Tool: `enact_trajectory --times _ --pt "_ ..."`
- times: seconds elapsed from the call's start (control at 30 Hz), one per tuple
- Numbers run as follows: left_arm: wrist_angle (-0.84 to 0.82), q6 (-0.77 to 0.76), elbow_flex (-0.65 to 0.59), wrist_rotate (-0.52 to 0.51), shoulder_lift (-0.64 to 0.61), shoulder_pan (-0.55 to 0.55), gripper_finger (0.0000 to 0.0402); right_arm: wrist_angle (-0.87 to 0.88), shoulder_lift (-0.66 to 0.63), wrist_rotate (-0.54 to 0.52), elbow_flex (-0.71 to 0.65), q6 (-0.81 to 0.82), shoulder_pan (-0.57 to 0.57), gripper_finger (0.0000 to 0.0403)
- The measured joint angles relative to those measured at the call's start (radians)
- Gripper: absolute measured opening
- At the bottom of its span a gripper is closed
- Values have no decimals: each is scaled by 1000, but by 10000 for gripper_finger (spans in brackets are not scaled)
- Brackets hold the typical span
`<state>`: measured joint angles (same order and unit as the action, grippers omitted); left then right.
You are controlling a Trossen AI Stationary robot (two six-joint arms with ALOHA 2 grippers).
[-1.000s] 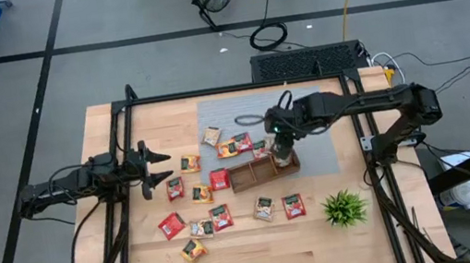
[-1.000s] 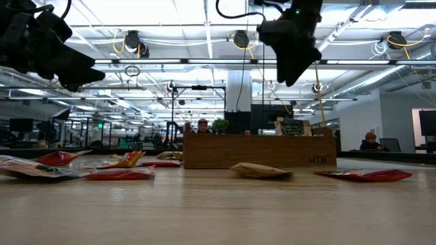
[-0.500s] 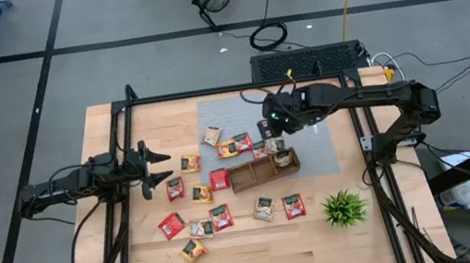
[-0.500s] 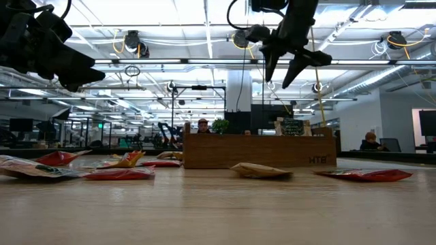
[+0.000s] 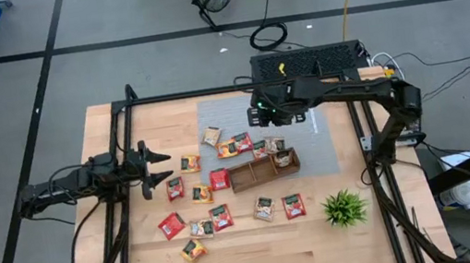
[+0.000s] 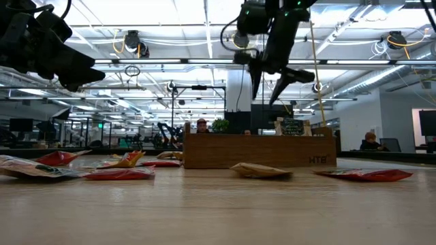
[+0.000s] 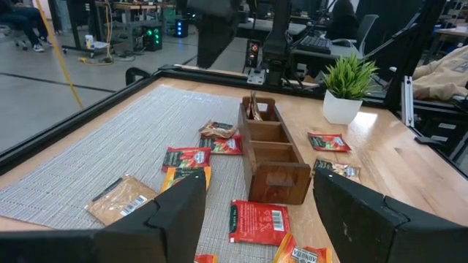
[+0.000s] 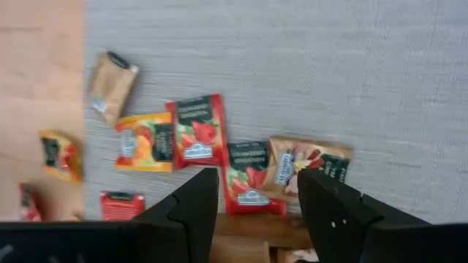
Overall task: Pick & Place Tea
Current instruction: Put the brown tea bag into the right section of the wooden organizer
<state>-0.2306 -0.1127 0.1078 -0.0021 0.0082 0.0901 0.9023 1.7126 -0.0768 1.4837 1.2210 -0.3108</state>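
Several small tea sachets, red, orange and pale, lie flat on the wooden table (image 5: 142,257) and the grey mat (image 5: 223,114), such as a red one (image 5: 220,178) and a pale one (image 5: 211,136). One sachet (image 5: 284,157) stands in the right compartment of the brown tray (image 5: 256,175). My right gripper (image 5: 261,116) hangs open over the mat, beyond the tray's far side, high above the sachets (image 8: 196,131), with nothing between its fingers (image 6: 269,85). At the table's left my left gripper (image 5: 154,167) waits open and empty, level, facing the tray (image 7: 274,157).
A spiky green plant (image 5: 345,208) in a white pot stands near the front right corner. Black frame rails (image 5: 120,139) run along the table's left, far and right sides. Beyond the far edge lie a black box (image 5: 308,60) and cables.
My right gripper has gone from above the tray's right end toward the table's far edge and a little left, over the mat. It has sunk slightly and rolled about its own axis. A sachet that it had covered now shows in the tray's right compartment.
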Motion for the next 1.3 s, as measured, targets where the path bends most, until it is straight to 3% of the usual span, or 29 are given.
enact_trajectory --times 0.57,1.07,1.3 --pt "0 0 0 0 0 0 253 -27 227 86 -1 -21 -4 171" --pt "0 0 0 0 0 0 253 -52 299 100 -14 -21 -3 169" --pt "0 0 0 0 0 0 253 -66 300 104 -48 -6 0 109"
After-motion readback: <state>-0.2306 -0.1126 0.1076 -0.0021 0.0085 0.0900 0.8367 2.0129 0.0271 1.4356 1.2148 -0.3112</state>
